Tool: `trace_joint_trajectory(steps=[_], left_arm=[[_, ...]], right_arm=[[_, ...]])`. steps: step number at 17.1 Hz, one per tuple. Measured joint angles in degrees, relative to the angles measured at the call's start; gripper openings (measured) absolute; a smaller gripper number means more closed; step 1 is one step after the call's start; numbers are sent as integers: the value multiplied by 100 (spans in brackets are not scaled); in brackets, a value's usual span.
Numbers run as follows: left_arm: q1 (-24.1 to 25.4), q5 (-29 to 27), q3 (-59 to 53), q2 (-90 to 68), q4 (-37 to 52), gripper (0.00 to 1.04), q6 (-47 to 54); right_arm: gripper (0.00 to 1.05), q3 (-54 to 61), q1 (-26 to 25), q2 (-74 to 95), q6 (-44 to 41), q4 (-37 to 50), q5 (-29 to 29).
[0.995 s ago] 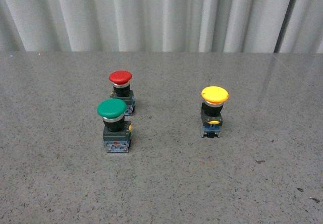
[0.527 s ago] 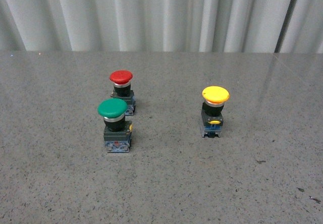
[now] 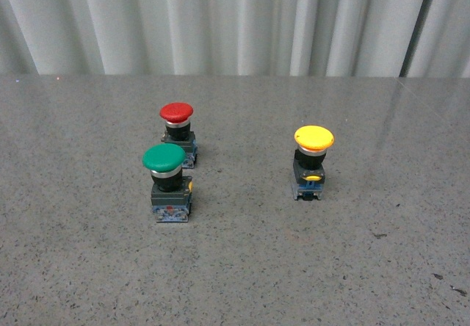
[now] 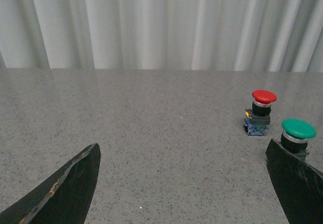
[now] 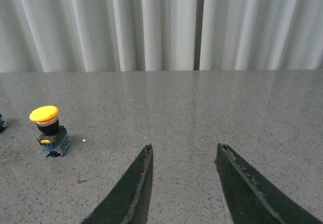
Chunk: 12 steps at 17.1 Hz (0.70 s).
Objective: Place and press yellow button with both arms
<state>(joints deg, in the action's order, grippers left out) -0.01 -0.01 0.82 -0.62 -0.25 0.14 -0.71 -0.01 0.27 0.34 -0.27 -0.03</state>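
The yellow button (image 3: 312, 161) stands upright on the grey speckled table, right of centre in the front view, with its yellow mushroom cap on top and a yellow tab on its base. It also shows in the right wrist view as the yellow button (image 5: 49, 129), off to one side of my open right gripper (image 5: 184, 147), which holds nothing. My left gripper (image 4: 181, 146) is open wide and empty over bare table; the yellow button is out of its view. Neither arm appears in the front view.
A red-capped button (image 3: 177, 132) stands behind a green-capped button (image 3: 167, 181) on the left side of the table (image 3: 242, 267). Both also show in the left wrist view, the green-capped button (image 4: 298, 133) partly behind one finger. White pleated curtains (image 3: 235, 21) close off the back.
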Motion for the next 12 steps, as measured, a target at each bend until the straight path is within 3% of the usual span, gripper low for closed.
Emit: trace_joint_trajectory(steps=[6,12], left_arm=[[0,0,0,0,0,98,2],[0,0,0,0,0,98,0]], right_arm=[[97,0,0,0,0,0,2],[98,-2,0,0,0,0,0]])
